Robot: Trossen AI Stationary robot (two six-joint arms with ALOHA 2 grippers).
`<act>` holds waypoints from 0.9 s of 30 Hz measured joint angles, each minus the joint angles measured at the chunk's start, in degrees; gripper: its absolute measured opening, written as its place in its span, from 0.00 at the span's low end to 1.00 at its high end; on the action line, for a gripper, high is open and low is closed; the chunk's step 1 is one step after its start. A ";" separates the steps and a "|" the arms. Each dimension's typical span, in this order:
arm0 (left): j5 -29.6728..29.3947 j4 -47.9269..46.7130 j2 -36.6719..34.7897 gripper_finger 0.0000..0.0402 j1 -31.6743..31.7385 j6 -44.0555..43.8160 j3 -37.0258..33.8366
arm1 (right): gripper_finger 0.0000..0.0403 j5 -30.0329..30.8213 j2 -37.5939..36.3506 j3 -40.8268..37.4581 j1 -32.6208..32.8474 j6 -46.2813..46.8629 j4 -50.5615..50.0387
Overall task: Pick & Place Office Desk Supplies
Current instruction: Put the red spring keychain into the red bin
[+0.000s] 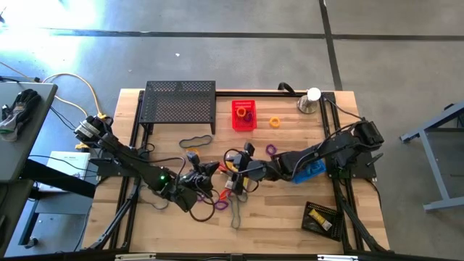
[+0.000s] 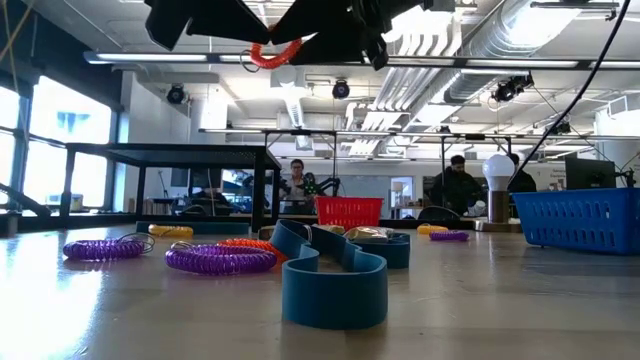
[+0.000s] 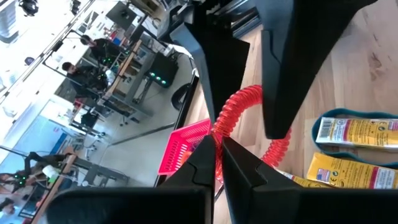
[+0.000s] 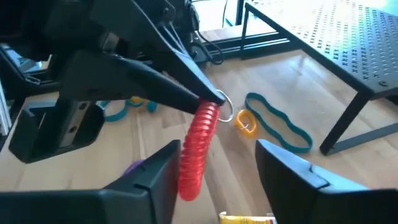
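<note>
A red coiled elastic loop [image 4: 198,146] with a small metal ring hangs in the air above the middle of the table, also visible in the low view [image 2: 275,52]. My left gripper [image 3: 217,165] is shut on it, coming from the table's left [image 1: 220,174]. My right gripper [image 4: 217,177] comes from the right [image 1: 241,167]. It is open, with its fingers on either side of the coil's lower part; I cannot tell whether they touch it. Purple coils [image 2: 220,260] and a blue band loop [image 2: 335,278] lie on the table below. My left gripper pinches the red coil's upper end, right by the metal ring [image 4: 216,104], between its two fingertips [image 3: 208,155]; only the free ends of the fingers are on it. The fingers come nearly level from the table's left. The coil hangs below them, clear of the table.
At the back stand a black mesh shelf [image 1: 180,101], a red basket [image 1: 243,114] and a silver dome with a white ball [image 1: 310,100]. A blue basket [image 1: 308,172] and a black tray of yellow boxes [image 1: 322,216] sit on the right. Loose loops [image 1: 275,122] lie around.
</note>
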 joint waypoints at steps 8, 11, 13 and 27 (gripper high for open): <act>0.71 -0.05 -0.04 0.02 0.00 0.00 0.00 | 0.14 -2.62 0.00 0.02 -0.85 0.55 -0.32; 1.00 -0.08 -0.04 0.02 0.00 -0.01 0.00 | 0.04 -3.35 0.02 0.00 -0.95 0.22 -0.66; 0.72 -0.07 -0.04 0.02 0.00 -0.02 0.00 | 0.03 -4.73 0.02 0.00 -1.06 0.16 -1.15; 8.13 0.07 1.29 0.28 -0.02 5.84 -0.02 | 0.02 -6.85 0.07 0.02 -1.32 -1.16 -4.63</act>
